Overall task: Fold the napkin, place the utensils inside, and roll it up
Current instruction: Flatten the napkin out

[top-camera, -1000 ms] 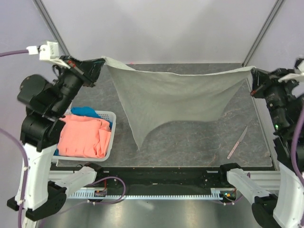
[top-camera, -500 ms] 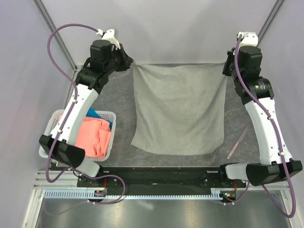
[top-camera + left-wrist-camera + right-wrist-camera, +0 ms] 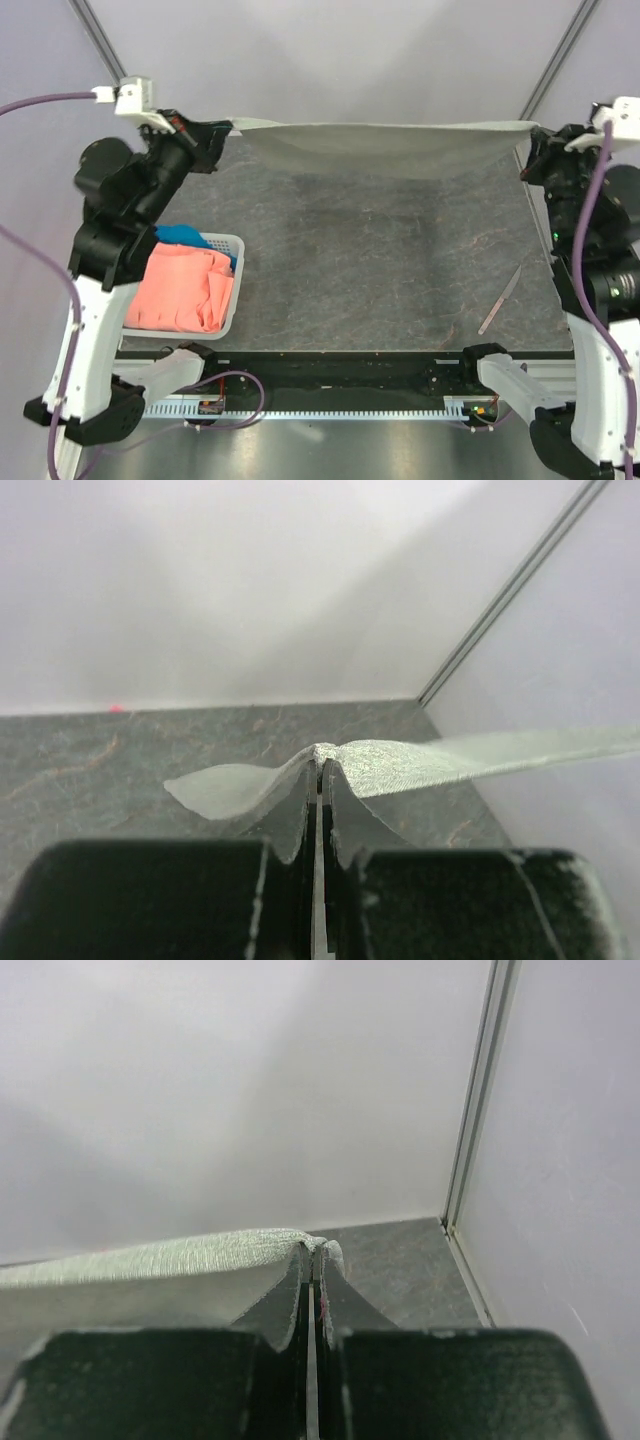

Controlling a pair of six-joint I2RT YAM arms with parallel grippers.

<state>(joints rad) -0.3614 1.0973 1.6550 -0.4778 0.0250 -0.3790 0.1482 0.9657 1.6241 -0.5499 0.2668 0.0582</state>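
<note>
Left gripper (image 3: 318,770): your jaws are pinched fully together on one napkin (image 3: 385,148) corner, with only a small tuft of cloth past the tips.
Risk, left: if you pull wider, that thin bite could slip out and the cloth would drop lopsided, perhaps towards the basket (image 3: 236,262).
Napkin: it hangs in the air over the far side of the table (image 3: 380,270), taut between both grippers. Its long axis runs left to right, and from above it appears nearly edge-on, sagging slightly mid-span.
Utensil (image 3: 500,299): it lies on the table at near right, well apart from the cloth, angled from near-left to far-right.
Risk, right: a careless lay-down could cover or knock it.
Right gripper (image 3: 313,1255): your jaws are clamped tight on the opposite corner, with an equally small bite.
</note>
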